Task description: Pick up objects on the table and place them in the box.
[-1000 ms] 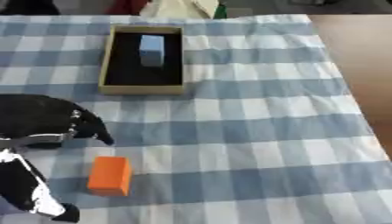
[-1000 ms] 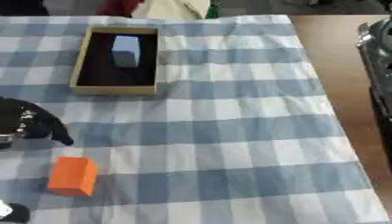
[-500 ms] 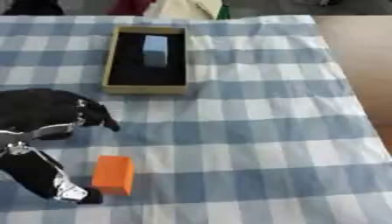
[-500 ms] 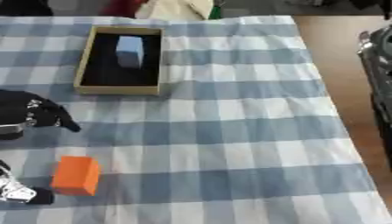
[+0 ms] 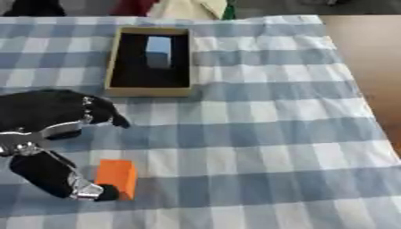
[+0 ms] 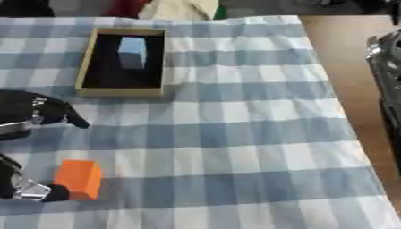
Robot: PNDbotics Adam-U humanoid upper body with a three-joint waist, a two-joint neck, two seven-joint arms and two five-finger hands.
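The left robot hand is reaching over the near left part of the worktop, which is lying under a blue and white checked cloth. Its fingers are curving above the cloth on the far side of an orange block, and its thumb is hovering above the block's near left corner. The fingers are standing apart from the thumb and are not closed round the block, which is lying flat on the cloth. Farther away, a shallow box with tan walls and a dark inside is sitting on the cloth, with a light blue block lying in its far half. The right robot hand is not showing; only dark parts of the robot are appearing at the right edge of the right eye view.
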